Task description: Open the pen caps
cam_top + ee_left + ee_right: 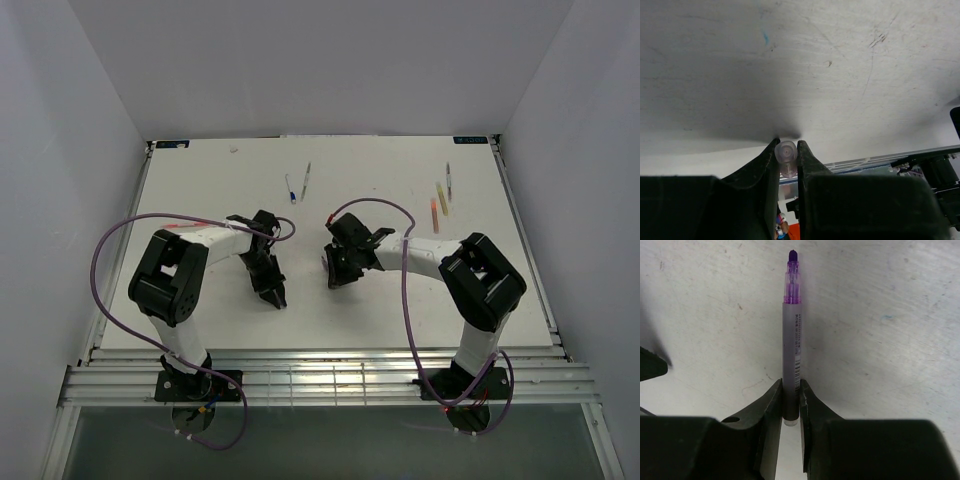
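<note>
The left gripper [788, 146] pinches a small translucent pen cap [786, 152] between its fingertips. The cap is seen end-on against the white table [840, 75]. The right gripper [790, 387] is clamped on the rear end of an uncapped purple pen [791, 335], its tip pointing away from the fingers. From above, the two grippers sit near each other at mid-table without touching. Other pens [442, 198] lie farther back.
</note>
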Controlling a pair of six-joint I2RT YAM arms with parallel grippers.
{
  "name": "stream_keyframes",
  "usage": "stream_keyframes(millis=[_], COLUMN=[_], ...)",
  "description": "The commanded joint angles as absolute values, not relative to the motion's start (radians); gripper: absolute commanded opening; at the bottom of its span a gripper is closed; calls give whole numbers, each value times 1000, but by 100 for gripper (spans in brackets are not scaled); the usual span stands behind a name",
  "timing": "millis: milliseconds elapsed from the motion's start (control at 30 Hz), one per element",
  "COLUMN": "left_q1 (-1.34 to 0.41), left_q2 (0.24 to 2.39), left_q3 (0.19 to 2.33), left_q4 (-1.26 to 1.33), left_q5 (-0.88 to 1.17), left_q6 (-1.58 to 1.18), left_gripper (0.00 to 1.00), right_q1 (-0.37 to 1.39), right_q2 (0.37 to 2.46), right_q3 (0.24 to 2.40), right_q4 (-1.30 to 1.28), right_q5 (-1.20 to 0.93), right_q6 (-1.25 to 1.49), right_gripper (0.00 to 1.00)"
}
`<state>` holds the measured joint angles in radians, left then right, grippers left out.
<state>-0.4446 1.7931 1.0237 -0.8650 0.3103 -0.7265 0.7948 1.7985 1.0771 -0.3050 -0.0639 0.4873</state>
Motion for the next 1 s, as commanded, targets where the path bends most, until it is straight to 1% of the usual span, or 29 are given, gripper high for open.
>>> stream_keyframes(millis=[0,100,133,167,333,400,633,967], left_q1=[-453,-453,-453,-453,-453,-453,-453,-453], left_q2=[1841,1861,1867,1871,1899,1907,1954,2014], left_q3=[982,977,977,976,969,971,1014,1100], left_q4=[-830,-828,-830,-830,-830,-828,-836,-876], left_q5=[186,175,163,158,133,129,111,44], left_q6=[-709,-712,-710,-707,-698,-701,-701,-686], left_gripper=[23,26,29,30,36,39,41,39], right_q1=[816,816,816,816,816,818,816,818], right_q2=[1818,1821,1824,1830,1829,1819,1825,1917], right_q3=[1012,1008,1009,1014,996,976,971,1097], right_q4=[-322,-330,-336,-340,-345,-341,-341,-426], right_q5=[-80,-64,-54,-51,-44,-48,-64,-40], right_q6=[514,512,511,502,489,489,472,434], right_gripper=[23,23,24,26,28,33,34,32])
